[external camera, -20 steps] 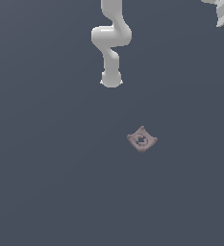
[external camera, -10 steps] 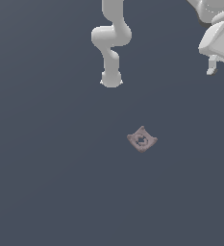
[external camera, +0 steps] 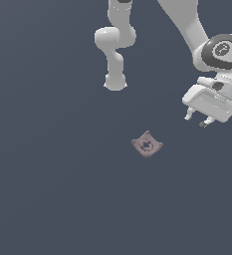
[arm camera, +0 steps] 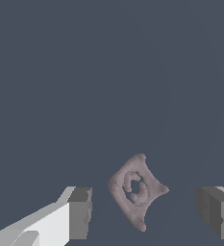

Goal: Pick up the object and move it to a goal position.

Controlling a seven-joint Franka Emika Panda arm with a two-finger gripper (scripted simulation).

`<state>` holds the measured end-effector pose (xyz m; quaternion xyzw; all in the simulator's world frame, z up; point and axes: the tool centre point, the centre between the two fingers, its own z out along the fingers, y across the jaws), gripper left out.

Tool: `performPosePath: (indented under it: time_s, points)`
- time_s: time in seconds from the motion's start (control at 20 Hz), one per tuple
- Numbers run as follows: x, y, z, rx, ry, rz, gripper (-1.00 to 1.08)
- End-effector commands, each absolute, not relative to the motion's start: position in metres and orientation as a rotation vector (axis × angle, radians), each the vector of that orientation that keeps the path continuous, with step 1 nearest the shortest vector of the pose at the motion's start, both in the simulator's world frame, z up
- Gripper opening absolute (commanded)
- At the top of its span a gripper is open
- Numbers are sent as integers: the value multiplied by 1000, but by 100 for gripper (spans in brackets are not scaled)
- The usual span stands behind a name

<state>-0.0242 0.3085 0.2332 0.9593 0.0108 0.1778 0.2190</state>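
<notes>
1. Locate the end effector (external camera: 197, 119) at the right edge of the exterior view, above mid-height. Its two fingers are spread apart and hold nothing.
2. Locate the pink piece (external camera: 147, 144) just right of center in the exterior view. It lies flat on the tabletop (external camera: 53, 189), well apart from the end effector.
3. Note the governing relation: in the exterior view the pink piece lies down and to the left of the end effector. Expect the approach to need travel in that direction plus a descent.
4. Confirm alignment in the wrist view. The pink piece (arm camera: 137, 190) appears between the two fingers (arm camera: 80, 213), nearer the light-colored one, and touches neither.
5. Check orientation. The pink piece is roughly square with no clear long axis; its pointed corners sit diamond-wise relative to the finger line. Judge whether a wrist rotation is needed to close on flat sides rather than corners.
6. Check clearance. No other loose item appears near the pink piece, and no tabletop edge is visible in either view. The arm's base (external camera: 115, 82) stands in the upper center, apart from the likely path.
7. No goal marker is visible; its position cannot be told.
</notes>
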Motion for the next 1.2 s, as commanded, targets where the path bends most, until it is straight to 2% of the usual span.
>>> performPosePath:
  time_s: [0.0,0.25,0.5,0.75,1.15]
  points:
    - [-24,295,191,2631,12,420,68]
    - [-29,269,124,2600,-20,300,68]
    - [-35,249,81,2581,-45,219,68]
    - [-39,239,59,2570,-59,177,68]
    - [-42,242,52,2569,-57,178,68]
